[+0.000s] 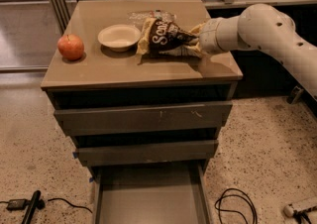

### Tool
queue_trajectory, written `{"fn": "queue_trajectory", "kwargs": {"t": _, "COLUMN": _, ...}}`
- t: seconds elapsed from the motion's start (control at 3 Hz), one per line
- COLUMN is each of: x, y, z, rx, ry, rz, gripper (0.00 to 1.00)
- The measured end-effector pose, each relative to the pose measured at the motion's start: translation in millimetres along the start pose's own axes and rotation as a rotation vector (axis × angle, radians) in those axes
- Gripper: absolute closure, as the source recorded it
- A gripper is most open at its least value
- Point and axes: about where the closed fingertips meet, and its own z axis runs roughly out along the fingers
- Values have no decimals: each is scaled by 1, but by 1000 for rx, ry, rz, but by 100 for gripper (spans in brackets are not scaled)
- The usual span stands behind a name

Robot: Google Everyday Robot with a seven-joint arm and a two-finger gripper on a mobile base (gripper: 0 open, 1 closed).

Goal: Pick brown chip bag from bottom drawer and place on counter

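1. The brown chip bag lies on the tabletop, toward its back right part. Its white lettering faces up, and its tan left end is just beside a white bowl.
2. The bag's right end narrows to a gathered point that runs into the gripper. The gripper is opening at that end, low over the tabletop near the right edge.
3. The white arm reaches in from the right, with its rounded links sloping up and away toward the frame's right side.
4. Behind the bag, something clear and crinkled lies on the tabletop and touches the bag's far side. I cannot tell what it is.
5. The bowl sits upright to the left of the bag. A red apple stands farther left, near the left edge and well apart from the bag.
6. Below the tabletop, the top drawer and the middle drawer each stand slightly out from the cabinet.
7. The bottom drawer is pulled out far toward the camera, and the flat grey floor of its tray is in view.
8. On the speckled floor, a looped black cable lies to the right of the open drawer. A white power strip sits at the far right, and a black tool with a cord lies at the left.
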Motion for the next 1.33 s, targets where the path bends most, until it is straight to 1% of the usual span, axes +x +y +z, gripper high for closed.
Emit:
{"fn": "queue_trajectory", "kwargs": {"t": 0.33, "x": 0, "y": 0, "z": 0, "rx": 0, "ry": 0, "rz": 0, "gripper": 43}}
{"fn": "queue_trajectory", "kwargs": {"t": 0.67, "x": 0, "y": 0, "z": 0, "rx": 0, "ry": 0, "rz": 0, "gripper": 19}}
{"fn": "queue_trajectory", "kwargs": {"t": 1.0, "x": 0, "y": 0, "z": 0, "rx": 0, "ry": 0, "rz": 0, "gripper": 0}}
{"fn": "queue_trajectory", "kwargs": {"t": 1.33, "x": 0, "y": 0, "z": 0, "rx": 0, "ry": 0, "rz": 0, "gripper": 0}}
